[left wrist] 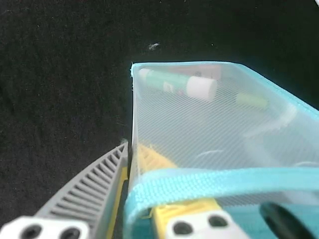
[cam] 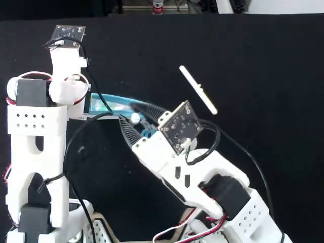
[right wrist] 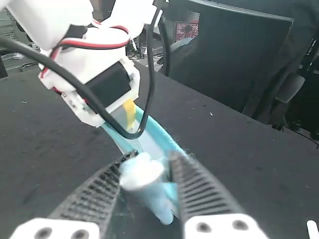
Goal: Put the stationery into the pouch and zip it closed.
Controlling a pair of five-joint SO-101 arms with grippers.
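A clear mesh pouch (cam: 115, 104) with teal trim is held up above the table's middle left. My left gripper (left wrist: 132, 149) is shut on its end, with the grey finger (left wrist: 94, 189) outside and the yellow one inside the mesh. Inside the pouch (left wrist: 209, 134) lie a green-and-white tube (left wrist: 179, 84) and a small green piece (left wrist: 251, 100). My right gripper (cam: 135, 119) is closing on a light blue tube with a white cap (right wrist: 144, 179), held right at the pouch's teal edge (right wrist: 162, 142). A white pen (cam: 198, 90) lies loose on the table, up and to the right of the pouch.
The black table (cam: 263, 61) spreads wide to the right and back. The left arm's white body (cam: 35, 131) stands along the left side, its cables (cam: 101, 104) crossing the pouch. A dark chair (right wrist: 224, 55) stands beyond the table edge.
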